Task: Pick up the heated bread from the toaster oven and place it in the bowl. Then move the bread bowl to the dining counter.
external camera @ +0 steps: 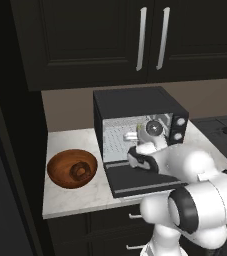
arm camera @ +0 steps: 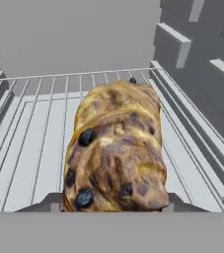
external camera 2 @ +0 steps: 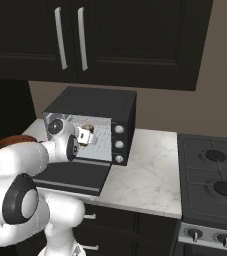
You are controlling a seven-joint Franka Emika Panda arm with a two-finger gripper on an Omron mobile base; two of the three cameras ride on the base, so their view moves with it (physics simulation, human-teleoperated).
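Arm reaches into open toaster oven (external camera: 135,107); gripper (arm camera: 114,203) clamped on bread (arm camera: 114,153), fingertips (arm camera: 47,201) flanking loaf above wire rack (arm camera: 29,143). Door (external camera: 135,182) lies dropped flat. Wooden bowl (external camera: 60,172) sits at oven's 9 o'clock on marble counter (external camera: 70,197). Stove (external camera 2: 210,180) at oven's 3 o'clock.

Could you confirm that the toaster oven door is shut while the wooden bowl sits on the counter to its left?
Not quite: the toaster oven door is dropped open, as the left base view shows, with the arm reaching inside. The wooden bowl does sit on the counter to its left.
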